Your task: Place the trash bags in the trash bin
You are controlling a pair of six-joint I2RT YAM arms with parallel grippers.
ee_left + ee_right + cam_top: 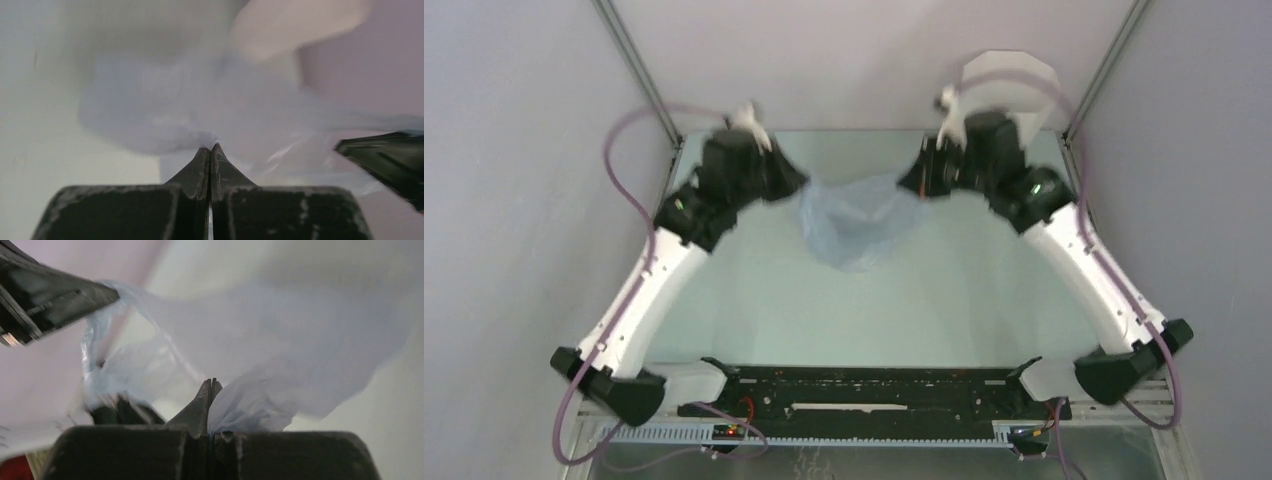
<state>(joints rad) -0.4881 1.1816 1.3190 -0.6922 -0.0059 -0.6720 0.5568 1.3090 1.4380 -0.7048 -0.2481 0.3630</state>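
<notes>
The pale-blue translucent trash bag (856,220) hangs stretched between my two grippers above the table's far middle. My left gripper (802,184) is shut on the bag's left edge; in the left wrist view its jaws (210,148) are pressed together with the film (170,110) bunched at the tips. My right gripper (909,184) is shut on the bag's right edge; in the right wrist view (211,382) the film (280,350) spills from between the closed jaws. The white faceted trash bin (1014,85) stands at the far right, behind the right arm, and shows blurred in the left wrist view (295,25).
Grey walls and metal frame posts (639,70) enclose the table at back and sides. The black rail with the arm bases (874,390) runs along the near edge. The other arm's gripper shows in each wrist view (390,160) (45,295).
</notes>
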